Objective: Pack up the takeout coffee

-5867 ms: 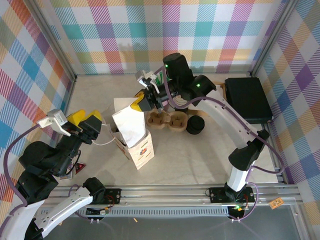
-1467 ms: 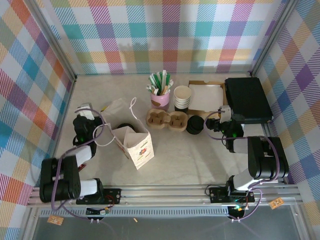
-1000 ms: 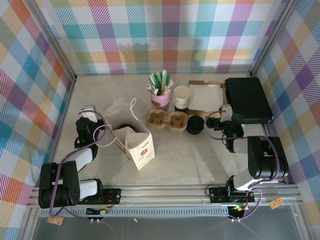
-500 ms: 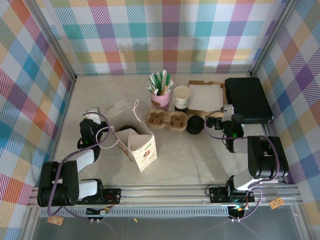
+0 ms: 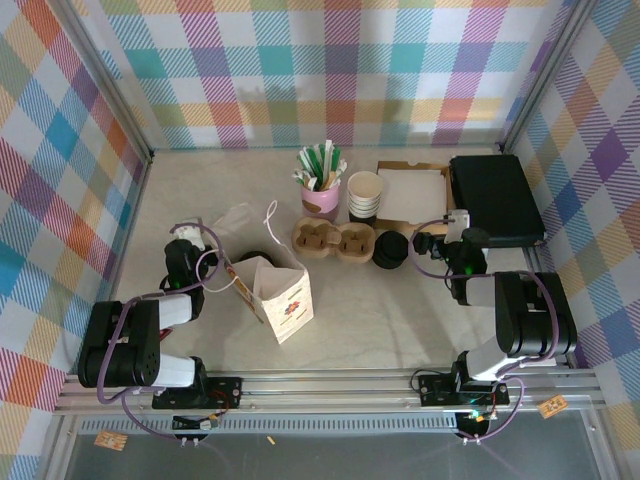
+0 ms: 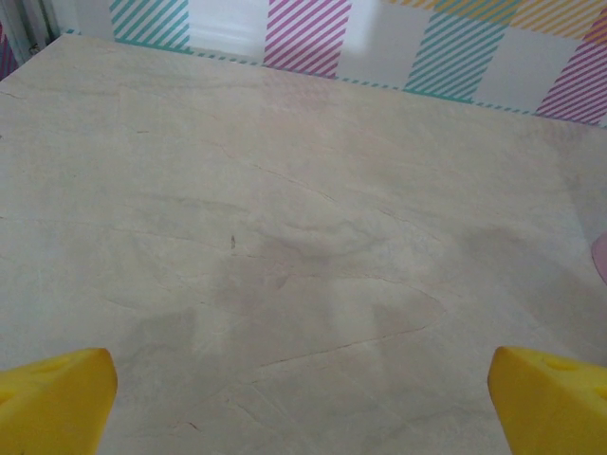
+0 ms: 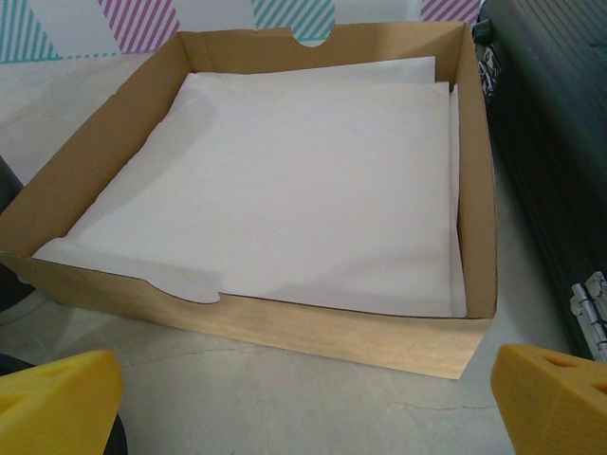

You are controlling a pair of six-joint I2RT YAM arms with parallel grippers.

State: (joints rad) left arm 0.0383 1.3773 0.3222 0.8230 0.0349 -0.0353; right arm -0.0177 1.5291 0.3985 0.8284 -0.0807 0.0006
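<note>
Paper bag [image 5: 283, 297] shifted right; partly screens takeout coffee [image 5: 255, 257]

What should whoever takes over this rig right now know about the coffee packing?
Left gripper: open, empty, over bare table.
Right gripper: open, empty, facing the cardboard box.
Takeout coffee: black lid shows at the mouth of the paper bag, seemingly inside.
Done: coffee appears bagged; arms folded near their bases.
To do: confirm the cup stands upright.

Bright, even overhead light; soft faint shadows, sharp focus.
</note>
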